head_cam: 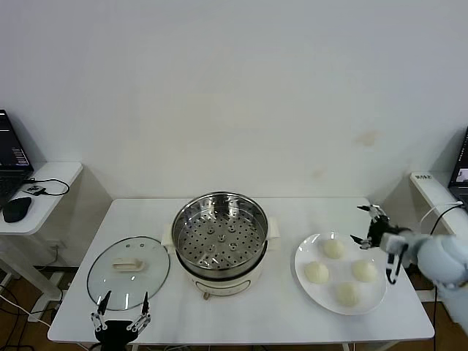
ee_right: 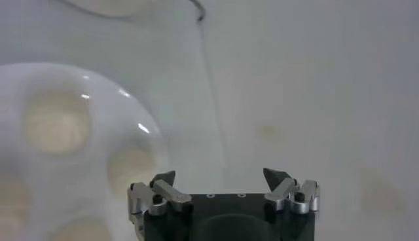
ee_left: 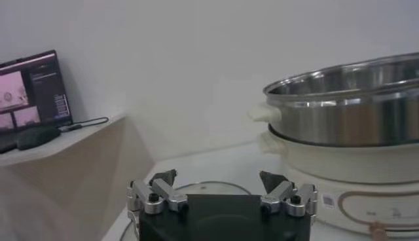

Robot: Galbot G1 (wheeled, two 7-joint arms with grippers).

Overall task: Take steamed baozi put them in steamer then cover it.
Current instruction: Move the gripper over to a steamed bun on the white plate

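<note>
The steamer [head_cam: 219, 241] stands mid-table, a shiny steel pot on a cream base with its perforated tray bare; the left wrist view shows its side [ee_left: 347, 118]. Its glass lid [head_cam: 128, 272] lies flat on the table to the left. Several steamed baozi, such as one [head_cam: 333, 248] and another [head_cam: 347, 294], rest on a white plate [head_cam: 301, 256] to the right. My right gripper [head_cam: 360, 224] hovers open just past the plate's far right rim, empty. In its wrist view [ee_right: 219, 175] the plate [ee_right: 98, 82] and a baozi [ee_right: 55, 121] lie off to one side. My left gripper [head_cam: 123, 300] is open by the lid's near edge.
A side desk at the left carries a laptop [ee_left: 29, 85] and a mouse [head_cam: 16, 208]. Another desk with a cable [head_cam: 431, 212] stands at the right, close behind my right arm. The table's front edge runs just below my left gripper.
</note>
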